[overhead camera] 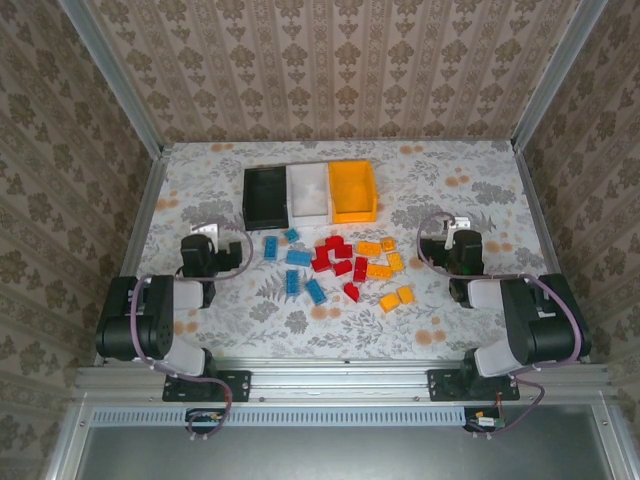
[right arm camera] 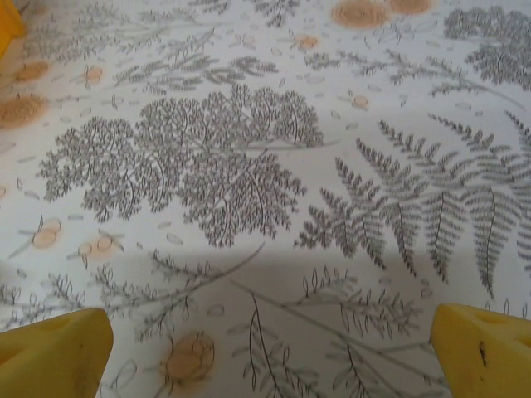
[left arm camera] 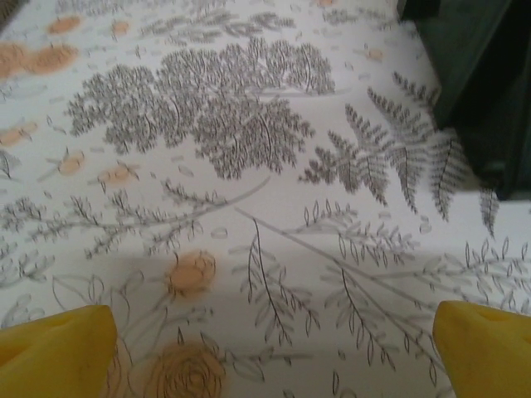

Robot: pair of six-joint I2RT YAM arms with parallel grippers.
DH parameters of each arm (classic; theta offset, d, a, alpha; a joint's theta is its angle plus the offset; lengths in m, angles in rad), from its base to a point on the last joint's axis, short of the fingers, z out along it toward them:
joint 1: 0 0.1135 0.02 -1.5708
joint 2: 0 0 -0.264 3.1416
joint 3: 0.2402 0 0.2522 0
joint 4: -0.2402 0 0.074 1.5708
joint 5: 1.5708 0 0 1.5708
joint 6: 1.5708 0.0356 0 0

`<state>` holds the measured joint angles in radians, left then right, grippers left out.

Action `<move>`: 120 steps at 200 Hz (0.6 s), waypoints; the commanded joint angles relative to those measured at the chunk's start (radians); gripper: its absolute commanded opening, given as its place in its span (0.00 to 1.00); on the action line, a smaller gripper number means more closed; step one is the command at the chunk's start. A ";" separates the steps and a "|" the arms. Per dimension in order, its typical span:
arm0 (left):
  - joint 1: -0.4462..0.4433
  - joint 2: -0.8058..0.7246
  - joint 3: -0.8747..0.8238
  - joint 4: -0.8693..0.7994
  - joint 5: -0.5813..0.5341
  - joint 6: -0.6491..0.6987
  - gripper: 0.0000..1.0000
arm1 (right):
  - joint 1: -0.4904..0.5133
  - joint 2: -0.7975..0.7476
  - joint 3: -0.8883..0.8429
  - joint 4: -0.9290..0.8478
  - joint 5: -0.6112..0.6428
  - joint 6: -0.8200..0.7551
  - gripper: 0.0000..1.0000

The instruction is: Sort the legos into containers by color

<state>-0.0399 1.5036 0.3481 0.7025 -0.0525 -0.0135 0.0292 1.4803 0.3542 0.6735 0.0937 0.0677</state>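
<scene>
While both jaws gape empty, blocky plastic legos dot the floral table

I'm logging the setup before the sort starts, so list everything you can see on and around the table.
blue legos: five, blue, loose on the left of the pile
red legos: about seven, red, bunched in the middle of the pile
orange-yellow legos: about six, orange-yellow, on the right of the pile
black container: one, black, left end of the row beyond the pile
white container: one, white, middle of the row
orange-yellow container: one, orange-yellow, right end of the row
table: one, white floral cloth
left gripper: one, yellow fingertips, open over bare cloth
right gripper: one, yellow fingertips, open over bare cloth
</scene>
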 commanded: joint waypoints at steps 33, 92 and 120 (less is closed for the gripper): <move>0.019 0.038 0.051 0.172 -0.011 0.058 1.00 | -0.014 0.052 0.055 0.178 -0.029 -0.032 1.00; 0.017 -0.032 0.100 0.030 -0.048 0.042 1.00 | -0.014 -0.005 0.083 0.085 0.037 -0.007 1.00; 0.018 -0.095 0.140 -0.093 -0.043 0.045 1.00 | -0.013 -0.027 0.117 0.008 0.054 -0.001 1.00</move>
<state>-0.0311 1.4895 0.4297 0.7197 -0.0769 0.0154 0.0216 1.4967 0.4179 0.7437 0.1024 0.0532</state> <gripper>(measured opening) 0.998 0.999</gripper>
